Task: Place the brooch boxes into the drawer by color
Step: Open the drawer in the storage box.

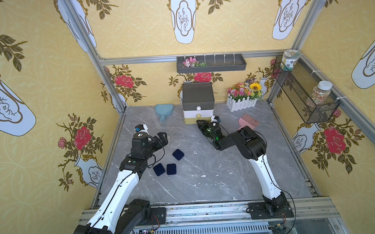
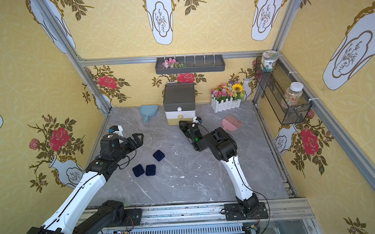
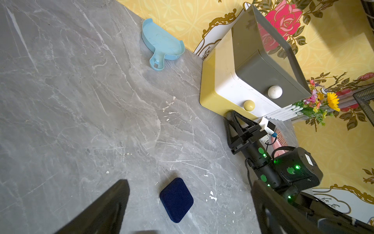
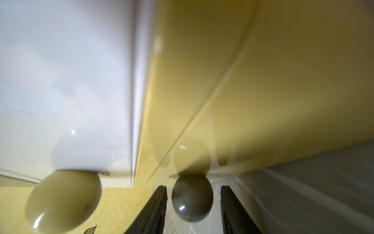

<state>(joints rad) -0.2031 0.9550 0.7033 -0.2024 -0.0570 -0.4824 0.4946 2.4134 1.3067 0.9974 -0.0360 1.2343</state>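
Three navy blue brooch boxes (image 1: 178, 154) (image 1: 159, 169) (image 1: 171, 169) lie flat on the grey table left of centre, and both top views show them (image 2: 158, 155). The drawer chest (image 1: 198, 101) stands at the back wall, dark grey on top, white in the middle, olive-yellow below, all shut. My right gripper (image 1: 198, 121) reaches the bottom drawer. In the right wrist view its jaws (image 4: 193, 188) straddle the dark grey knob (image 4: 192, 197) with a narrow gap on each side. My left gripper (image 1: 163, 137) hovers open beyond the boxes, with one box (image 3: 176, 200) below it.
A blue dustpan (image 1: 164, 111) lies left of the chest and a pink brush (image 1: 247, 121) right of it. A white-fenced flower box (image 1: 243, 95) stands at the back right. A grey wall tray (image 1: 211, 64) and a wire basket (image 1: 305, 88) with jars hang on the walls.
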